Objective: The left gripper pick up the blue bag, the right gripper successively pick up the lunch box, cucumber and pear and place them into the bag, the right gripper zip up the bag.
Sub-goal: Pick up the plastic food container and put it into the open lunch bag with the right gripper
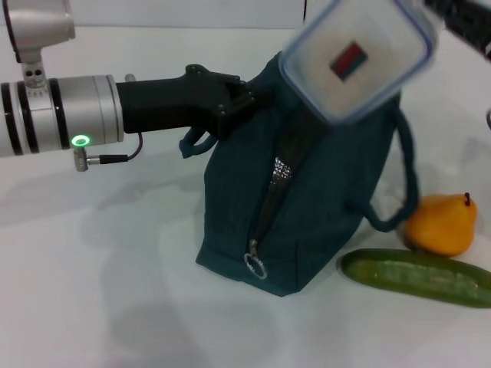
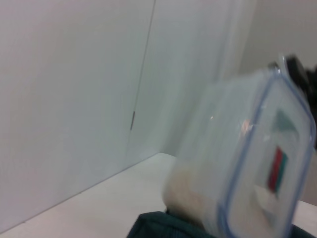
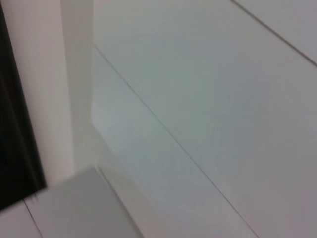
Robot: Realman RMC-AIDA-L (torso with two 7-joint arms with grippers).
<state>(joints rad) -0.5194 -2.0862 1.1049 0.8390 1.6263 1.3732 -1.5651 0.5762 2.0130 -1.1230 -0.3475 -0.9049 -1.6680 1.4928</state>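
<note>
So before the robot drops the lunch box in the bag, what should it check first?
1. Lunch box lifted above the bag: ok, it hangs over the top.
2. Blue bag upright: ok, standing on the table.
3. Left gripper holding the bag: ok, it is at the bag's upper edge by a handle.
4. Bag mouth open wide enough: cannot tell, the box hides the top; the zipper shows only a narrow gap with foil.
5. Right gripper's hold on the box: cannot tell, only a dark bit shows at the frame's corner.
6. Pear and cucumber waiting clear of the bag: ok, on the table beside it.
</note>
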